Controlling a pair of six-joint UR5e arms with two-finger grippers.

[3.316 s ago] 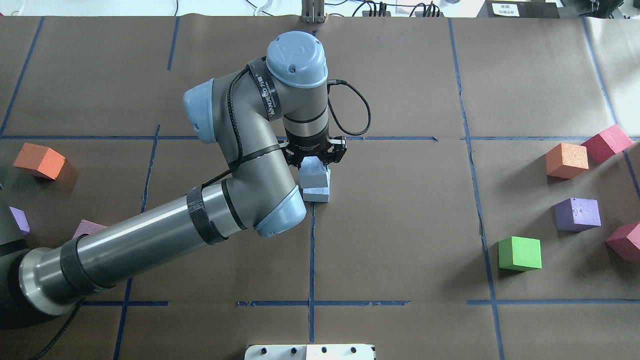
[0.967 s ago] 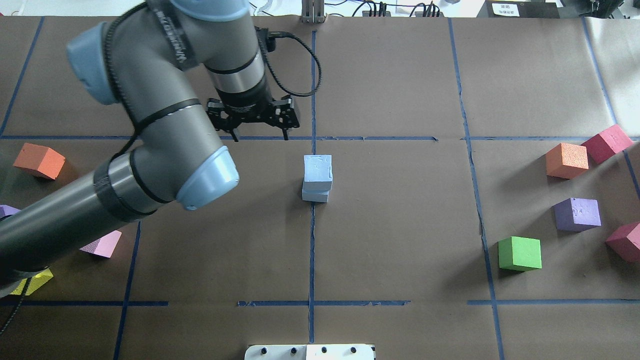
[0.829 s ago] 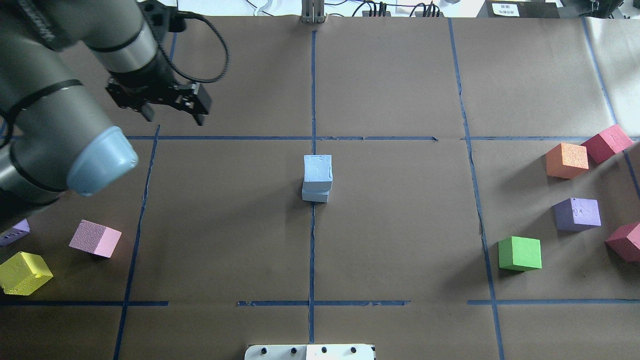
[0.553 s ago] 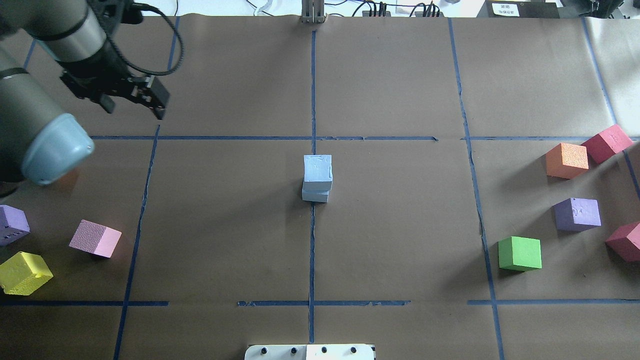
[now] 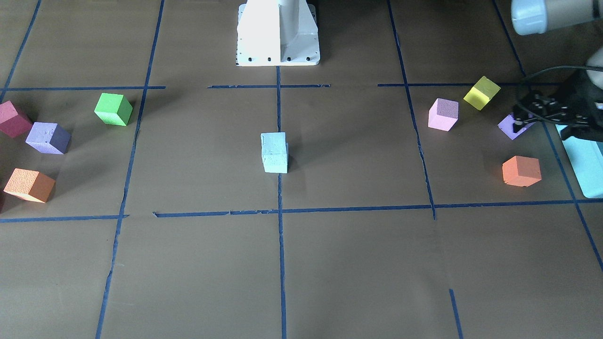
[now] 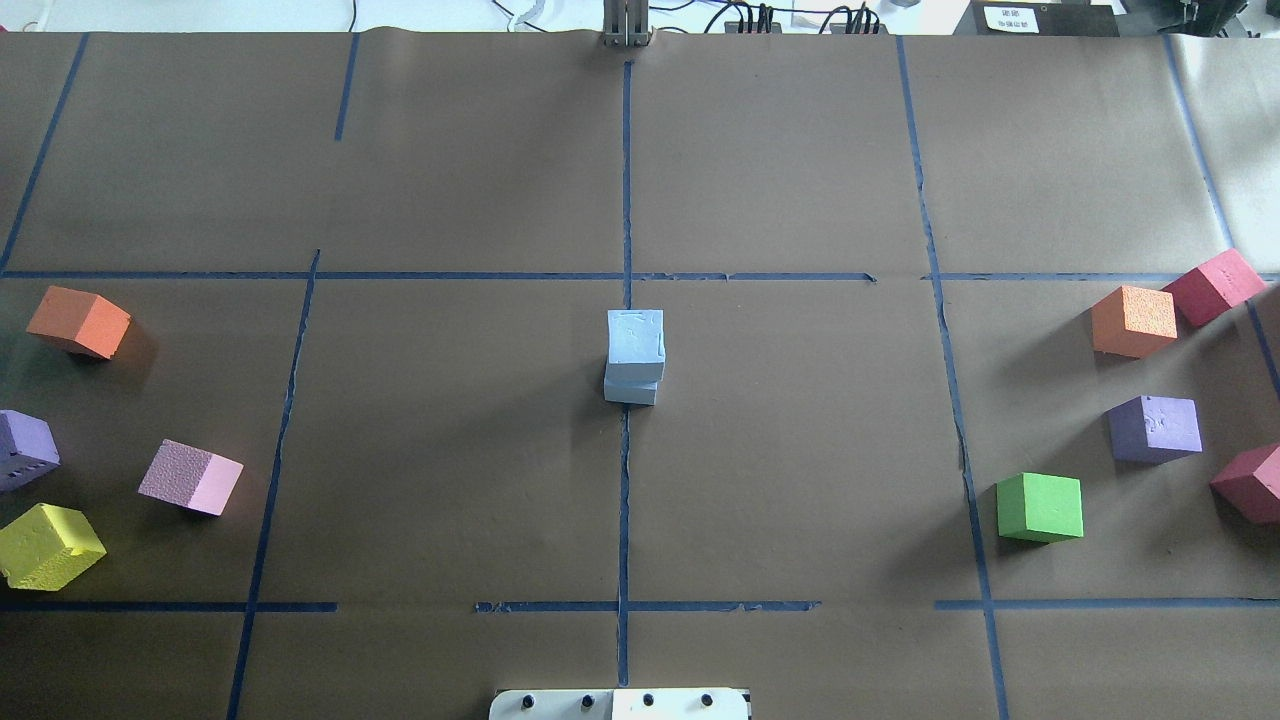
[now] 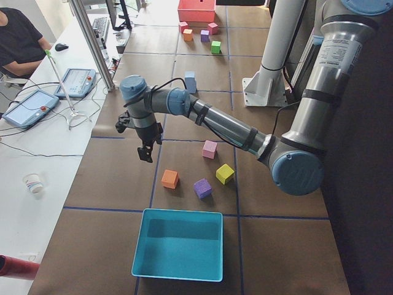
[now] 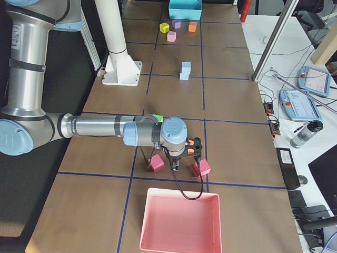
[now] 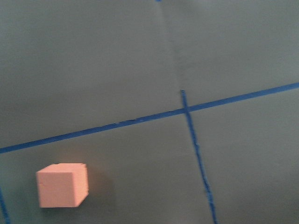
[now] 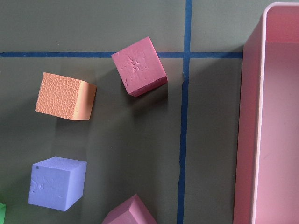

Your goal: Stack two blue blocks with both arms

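The two blue blocks stand stacked at the table's middle, the upper one [image 6: 634,338] sitting slightly askew on the lower one [image 6: 630,392]. The stack also shows in the front-facing view [image 5: 274,151]. Nothing touches it. My left gripper [image 5: 541,132] hovers open and empty far to my left, near an orange cube [image 5: 521,171]. In the exterior right view my right gripper [image 8: 185,158] hangs over the red cubes by the pink tray; it is open. Neither arm shows in the overhead view.
A teal tray [image 5: 586,165] lies at my far left, with pink [image 6: 190,477], yellow [image 6: 48,545], purple and orange cubes nearby. A pink tray [image 8: 181,221] lies at my far right, with green [image 6: 1040,507], purple [image 6: 1155,428], orange [image 6: 1133,320] and red cubes.
The left gripper let go of the upper blue block, rose and swung away to my left, out of the overhead view. The stack has stayed in place.
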